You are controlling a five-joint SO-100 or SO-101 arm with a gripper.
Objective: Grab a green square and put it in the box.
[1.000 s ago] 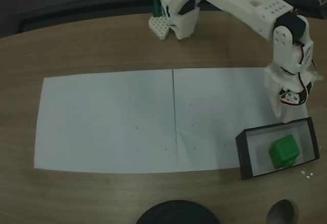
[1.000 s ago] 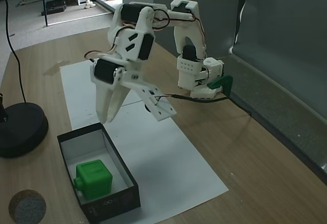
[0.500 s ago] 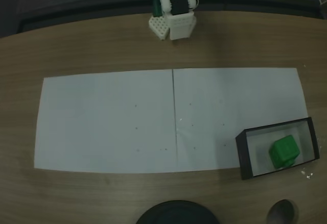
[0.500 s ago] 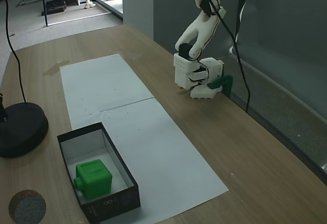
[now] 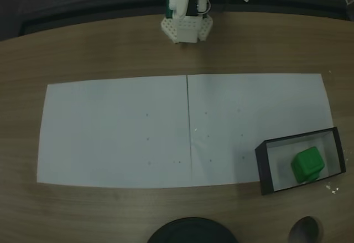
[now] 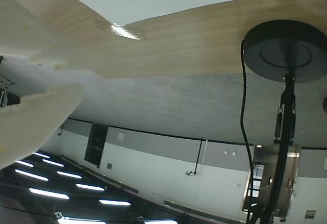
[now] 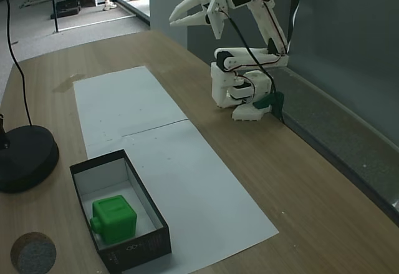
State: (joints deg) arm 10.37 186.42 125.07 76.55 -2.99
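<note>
green square [image 7: 114, 218] in box [image 7: 149, 215], gripper [image 7: 177, 15] raised

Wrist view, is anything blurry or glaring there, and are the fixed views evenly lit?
Wrist view: a pale finger looms out of focus at left, glare on the table. A fixed view from above is dim, table edge bowed; the other is brighter, the green square sharp.

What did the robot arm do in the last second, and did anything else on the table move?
The arm pulled back from above the box and folded up over its base, the gripper now raised high with its jaws shut and empty. The green square stayed inside the box, and the box and paper sheets did not move.
</note>
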